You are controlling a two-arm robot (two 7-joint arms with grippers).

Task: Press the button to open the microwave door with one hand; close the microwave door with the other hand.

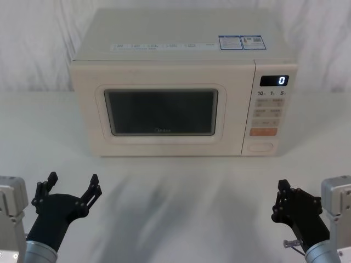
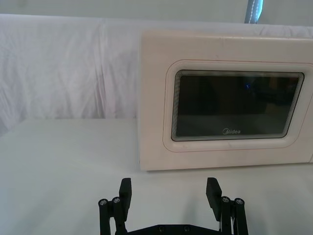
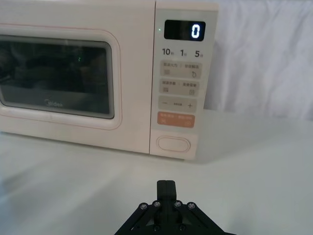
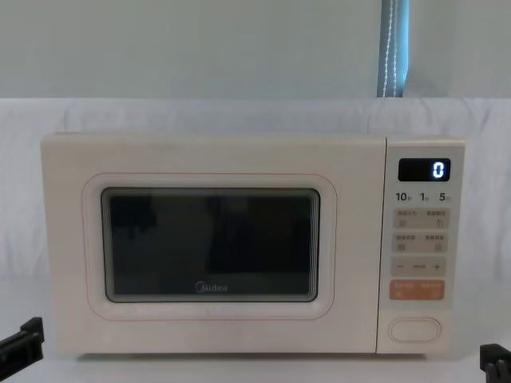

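Microwave shut on the white worktop [image 1: 175, 186], both grippers hanging near and apart from it.

The microwave door [image 1: 159, 112] lies closed and flush, filling the wide left part of the front at the far middle of the worktop. The button [image 1: 261, 147] sits at the lower right corner of the control strip, untouched. The left gripper [image 1: 71, 189] hovers near left, fingers spread wide. The right gripper [image 1: 284, 186] hovers near right, fingers pressed together.

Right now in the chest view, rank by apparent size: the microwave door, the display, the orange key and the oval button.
1. the microwave door
2. the button
3. the display
4. the orange key

The button, the display and the orange key look close in size, so their order is unsure.
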